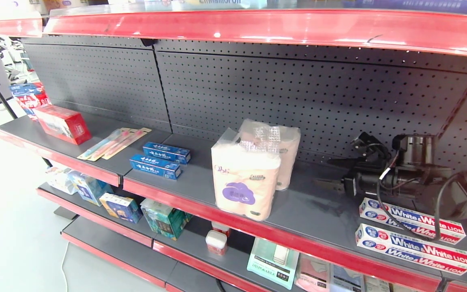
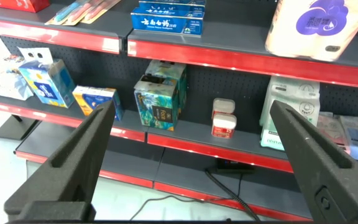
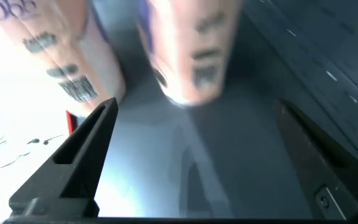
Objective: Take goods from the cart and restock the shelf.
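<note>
Two packs of toilet paper stand on the grey shelf point(image 1: 318, 211), one at the front point(image 1: 243, 178) and one behind it point(image 1: 284, 150). My right gripper point(image 1: 330, 173) lies low over the shelf just right of them, open and holding nothing. In the right wrist view the open right gripper point(image 3: 196, 106) faces the two packs point(image 3: 48, 50) point(image 3: 191, 50) across a short stretch of bare shelf. My left gripper point(image 2: 191, 109) is open and holds nothing, out in front of the lower shelves.
Two white toothpaste boxes point(image 1: 414, 243) lie under my right arm. Blue toothpaste boxes point(image 1: 160, 160), toothbrushes point(image 1: 114, 142) and a red box point(image 1: 62, 123) sit further left. Lower shelves hold a green box point(image 2: 160, 96), small jars point(image 2: 224, 117) and packets point(image 2: 294, 112).
</note>
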### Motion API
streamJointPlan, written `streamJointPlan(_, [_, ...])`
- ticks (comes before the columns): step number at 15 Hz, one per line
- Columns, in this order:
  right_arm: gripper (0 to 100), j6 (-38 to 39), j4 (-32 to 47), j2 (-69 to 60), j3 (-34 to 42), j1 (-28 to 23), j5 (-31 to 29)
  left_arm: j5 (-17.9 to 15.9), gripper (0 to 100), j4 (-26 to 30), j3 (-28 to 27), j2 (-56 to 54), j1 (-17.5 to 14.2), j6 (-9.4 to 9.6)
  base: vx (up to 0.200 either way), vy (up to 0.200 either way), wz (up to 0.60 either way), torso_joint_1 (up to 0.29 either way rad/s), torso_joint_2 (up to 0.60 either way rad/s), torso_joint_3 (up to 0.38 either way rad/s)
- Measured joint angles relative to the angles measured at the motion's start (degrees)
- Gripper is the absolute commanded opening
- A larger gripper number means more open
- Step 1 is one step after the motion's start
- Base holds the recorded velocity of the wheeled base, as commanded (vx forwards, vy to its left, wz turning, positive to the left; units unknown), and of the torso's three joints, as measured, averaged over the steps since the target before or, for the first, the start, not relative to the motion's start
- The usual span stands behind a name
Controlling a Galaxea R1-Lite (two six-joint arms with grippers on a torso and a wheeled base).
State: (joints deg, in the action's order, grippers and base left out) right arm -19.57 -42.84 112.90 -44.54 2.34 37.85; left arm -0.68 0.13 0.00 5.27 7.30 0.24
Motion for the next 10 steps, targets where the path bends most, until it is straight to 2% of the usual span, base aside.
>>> streamJointPlan(3, [100,2.6,0.0,-6.2,6.0,-1.4,-11.4,0.0,100,0.0,0.0,0.0,0.0,0.0,0.0,0.0,0.0,0.0,0.0,0.0])
streamJointPlan(6, [100,9.7,0.0,-14.0,12.1,-1.7,-22.1,0.0,100,0.0,0.0,0.0,0.0,0.0,0.0,0.0,0.0,0.0,0.0,0.0])
streamJointPlan(10, [100,13.8,0.0,-27.5,22.9,-1.5,-26.7,0.0,100,0.0,0.0,0.0,0.0,0.02,0.0,0.0,0.0,0.0,0.0,0.0])
